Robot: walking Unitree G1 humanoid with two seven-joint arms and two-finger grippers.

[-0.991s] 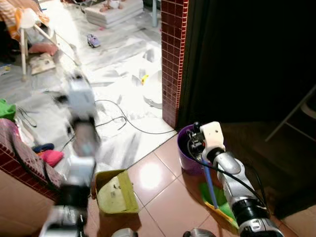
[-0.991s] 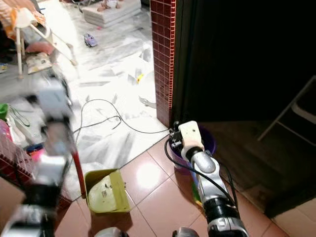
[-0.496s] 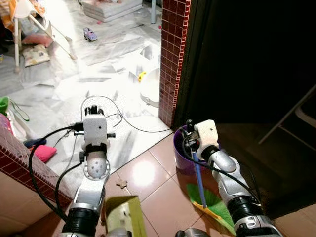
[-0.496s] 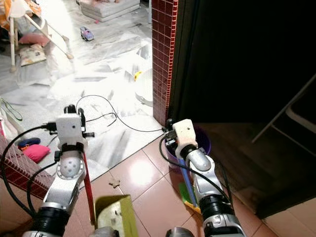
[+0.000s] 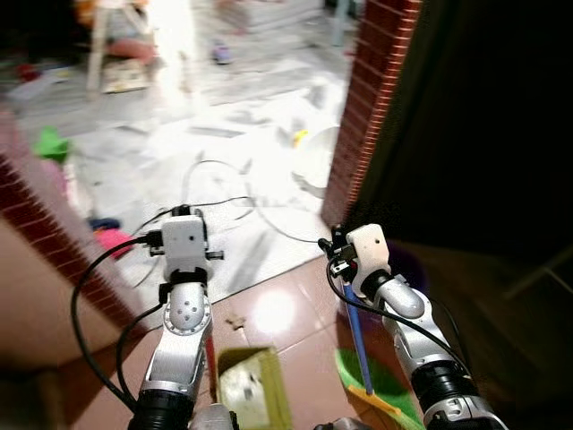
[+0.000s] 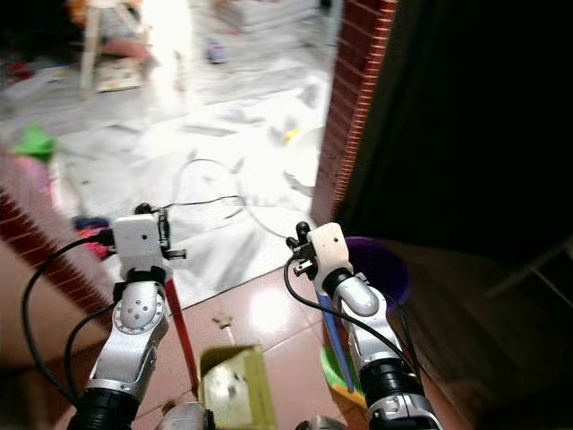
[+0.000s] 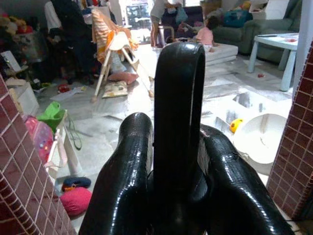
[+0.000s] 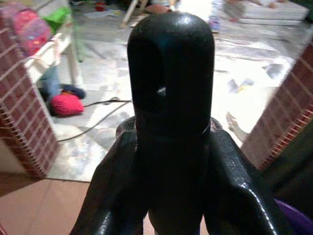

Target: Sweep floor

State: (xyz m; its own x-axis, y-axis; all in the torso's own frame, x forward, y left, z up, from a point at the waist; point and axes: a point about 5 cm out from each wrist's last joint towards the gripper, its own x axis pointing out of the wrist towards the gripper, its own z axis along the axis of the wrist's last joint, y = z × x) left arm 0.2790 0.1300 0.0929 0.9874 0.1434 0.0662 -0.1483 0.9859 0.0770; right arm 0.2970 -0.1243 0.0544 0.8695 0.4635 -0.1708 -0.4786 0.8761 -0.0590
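Observation:
My left gripper is shut on the black looped end of the dustpan's red handle. The yellow-green dustpan hangs low over the brown tiles, just before me. My right gripper is shut on the black tip of the broom's blue handle. The green bristles rest on the tiles at the lower right. A small scrap of debris lies on the tiles between the two arms, beyond the dustpan.
A purple bucket stands behind the right arm, at the foot of a red brick pillar. A tall brick wall runs along the left. A black cable, a white bowl and toys lie on the marble floor. Right of the pillar is dark.
The whole picture has shifted right and blurred, so the camera has turned left. The left arm, blurred and swinging a second ago, now moves slowly. Both grips are unchanged.

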